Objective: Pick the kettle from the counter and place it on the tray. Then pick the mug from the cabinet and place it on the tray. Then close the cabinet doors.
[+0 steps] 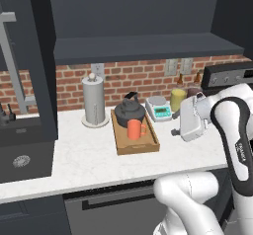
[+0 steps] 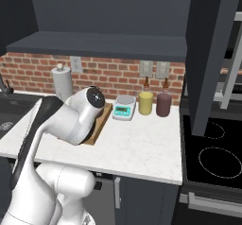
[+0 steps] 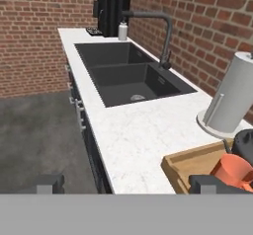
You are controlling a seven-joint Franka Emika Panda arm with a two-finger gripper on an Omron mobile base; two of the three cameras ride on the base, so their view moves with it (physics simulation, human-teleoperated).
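The dark grey kettle (image 1: 129, 111) and the orange-red mug (image 1: 134, 129) both stand on the wooden tray (image 1: 147, 147) on the white counter (image 1: 84, 155). In the hand view the mug (image 3: 232, 172), the kettle (image 3: 244, 142) and the tray (image 3: 192, 162) sit at the lower right. My gripper (image 3: 129, 184) is open with nothing between its fingers. It hovers to the right of the tray and points along the counter toward the sink. The cabinet (image 1: 148, 46) above is open. Its left door (image 1: 42, 56) and right door (image 2: 212, 49) stand swung out.
A paper-towel roll (image 1: 94, 100) stands left of the tray. A scale (image 1: 159, 108), a yellow bottle (image 1: 178, 99) and a maroon bottle (image 2: 163, 104) are on its right. A black sink (image 3: 128, 76) lies further left and a stove (image 2: 212, 158) is at the right.
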